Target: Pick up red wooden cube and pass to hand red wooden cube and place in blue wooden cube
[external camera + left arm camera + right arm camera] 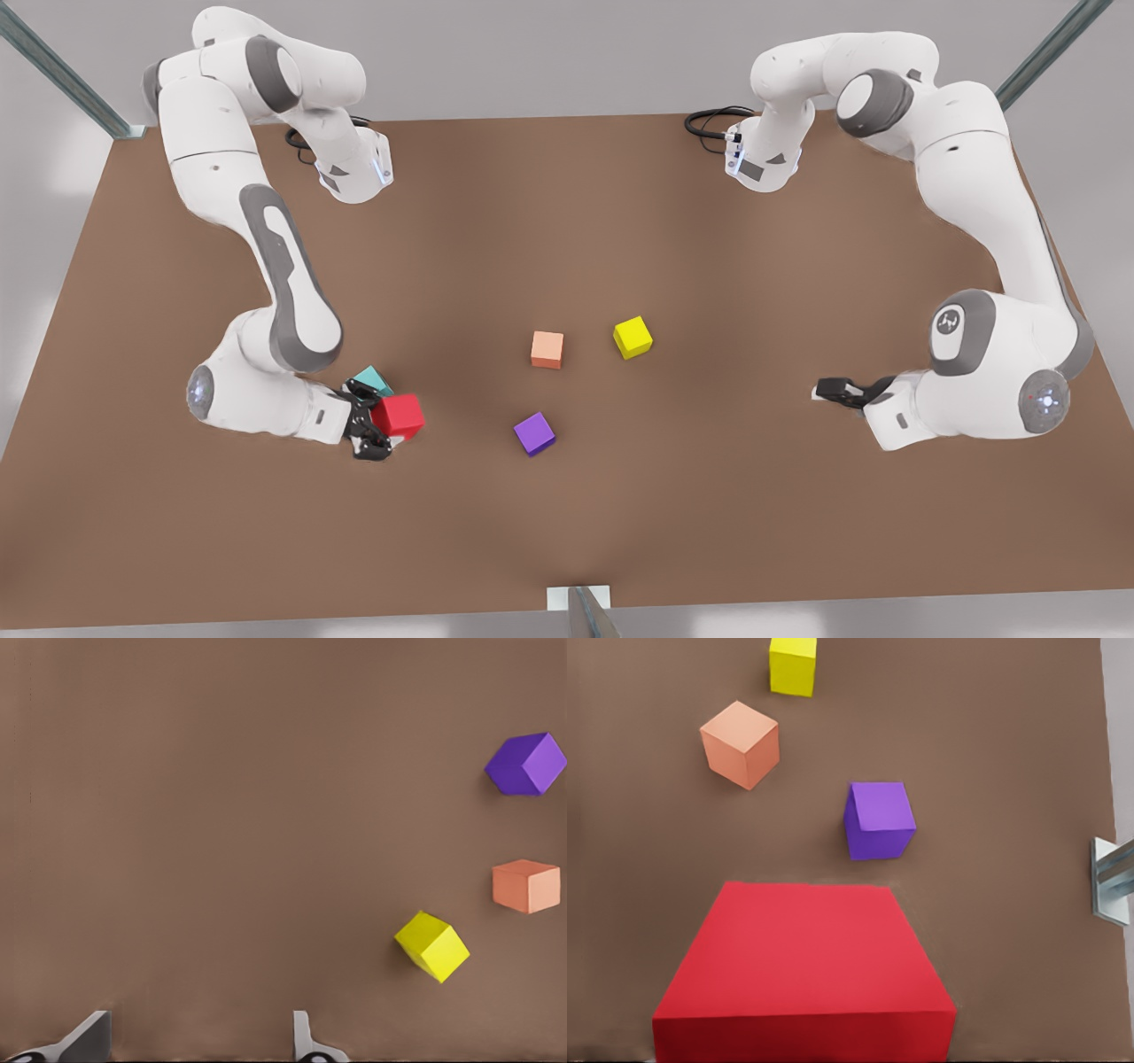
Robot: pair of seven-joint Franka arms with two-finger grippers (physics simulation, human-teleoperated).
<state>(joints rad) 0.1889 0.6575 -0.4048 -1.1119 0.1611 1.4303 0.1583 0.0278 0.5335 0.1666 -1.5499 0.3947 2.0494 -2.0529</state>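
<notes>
Right gripper (pixel 379 431) clamps the red cube (pixel 400 415) beside the blue cube (pixel 373 381); left gripper (pixel 828 391), open and empty, waits; placing remains.

Brown table (pixel 567 230), pale grey walls, metal frame struts (pixel 53 66)

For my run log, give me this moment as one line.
right pincer: shut on red cube, beside teal cube | left pincer: open, empty, waiting | handover: not yet done
</notes>
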